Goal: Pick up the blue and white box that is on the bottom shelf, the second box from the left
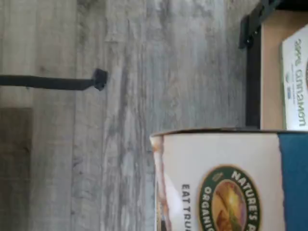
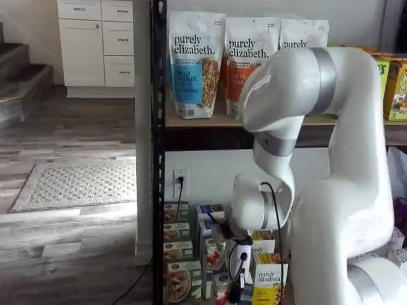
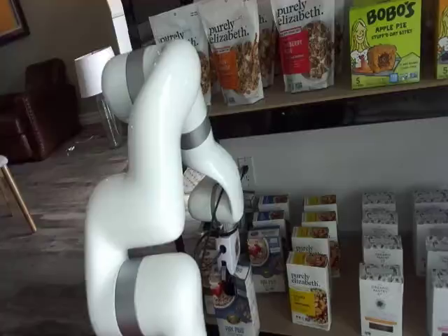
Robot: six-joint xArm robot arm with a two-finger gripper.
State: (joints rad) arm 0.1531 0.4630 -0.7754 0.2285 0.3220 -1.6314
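Observation:
The blue and white box (image 1: 226, 183) fills the near part of the wrist view, showing its white top band with a round logo and a blue front. In a shelf view the box (image 3: 238, 311) stands slightly tilted in front of its row on the bottom shelf (image 3: 339, 327). My gripper (image 3: 227, 288) hangs over the box's top, with its black fingers closed on it. The gripper (image 2: 236, 293) also shows low among the cartons, partly hidden by the arm and a cable.
Green-fronted cartons (image 2: 181, 279) stand left of the box and yellow-fronted ones (image 3: 309, 294) to its right, with white cartons (image 3: 381, 294) further right. A black rack post (image 2: 158, 159) stands close on the left. Granola bags (image 3: 234, 49) fill the shelf above. An apple cinnamon carton (image 1: 296, 82) lies nearby.

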